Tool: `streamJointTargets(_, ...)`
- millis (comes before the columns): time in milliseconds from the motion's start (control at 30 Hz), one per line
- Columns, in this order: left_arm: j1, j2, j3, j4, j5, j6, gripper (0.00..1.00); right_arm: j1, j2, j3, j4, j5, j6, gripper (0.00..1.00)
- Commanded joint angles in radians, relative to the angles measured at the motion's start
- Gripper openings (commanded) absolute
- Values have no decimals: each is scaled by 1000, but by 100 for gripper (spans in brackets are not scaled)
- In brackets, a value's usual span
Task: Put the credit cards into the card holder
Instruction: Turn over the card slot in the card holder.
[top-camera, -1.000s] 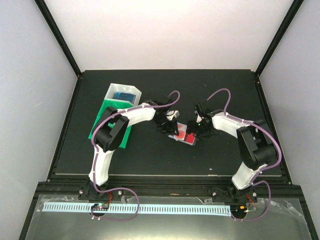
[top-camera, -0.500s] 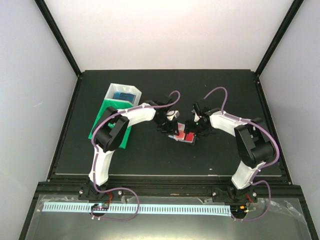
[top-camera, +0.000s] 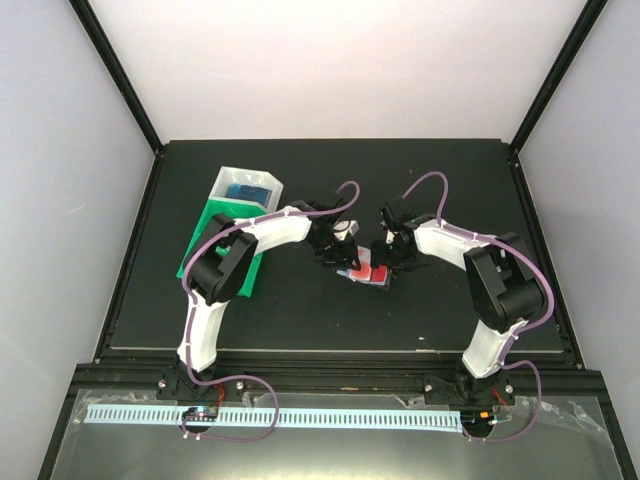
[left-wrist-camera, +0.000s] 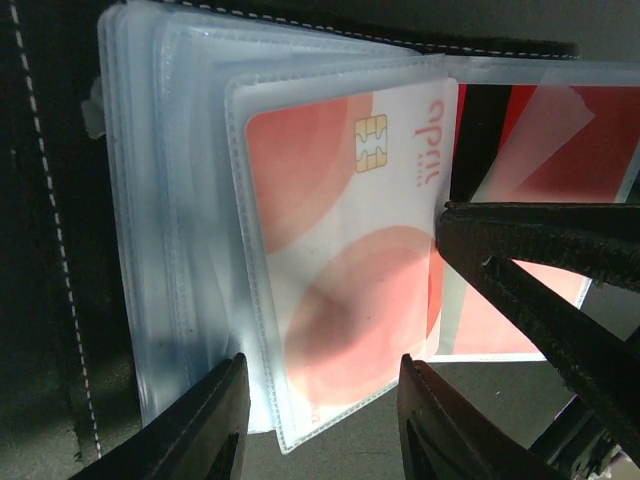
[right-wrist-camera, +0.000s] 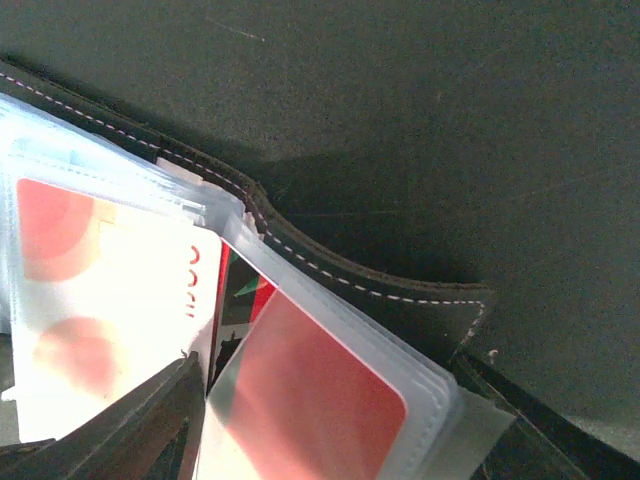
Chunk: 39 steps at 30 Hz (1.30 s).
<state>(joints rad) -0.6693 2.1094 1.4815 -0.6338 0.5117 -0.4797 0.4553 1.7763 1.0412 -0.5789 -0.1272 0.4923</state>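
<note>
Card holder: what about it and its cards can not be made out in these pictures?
- Top view: the card holder is too small for its pockets to be counted.
- Left wrist view: the red card is cut off by the right edge.
- Right wrist view: the print on the orange-and-white card is washed out by glare and blurred.

The left arm (top-camera: 262, 230) and right arm (top-camera: 448, 243) have white shells between chunky black joints, on black bases. Purple cables (top-camera: 347, 190) loop along each. The left tool (left-wrist-camera: 320, 425) has matte black, tapered fingers (left-wrist-camera: 215, 425).
</note>
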Motion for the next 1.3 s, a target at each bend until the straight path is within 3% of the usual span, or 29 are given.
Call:
streamJointTargets(0,7,-8,-20,7,-30,-16,43,10,117,-59,-9,18,-4,67)
streamJointTargets(200,8,18,-13,38,78,-22,38,10,127,-56,-5,16,-4,66)
streamJointTargets(433,7,51,9,45,173,-11,40,10,131,-54,3,-6,-11,66)
streamJointTargets(667,9,27,11,75,164,-9,29,10,108,-53,23,-56,-19,68)
streamJointTargets(933,11,31,12,123,217,-33,31,8,65,-55,55,-103,-3,70)
streamJointTargets(1167,10,25,44,15,60,15,11,8,46,-57,48,-69,11,70)
streamJointTargets(1267,10,11,56,-43,-20,56,7,7,20,-56,34,-24,20,71)
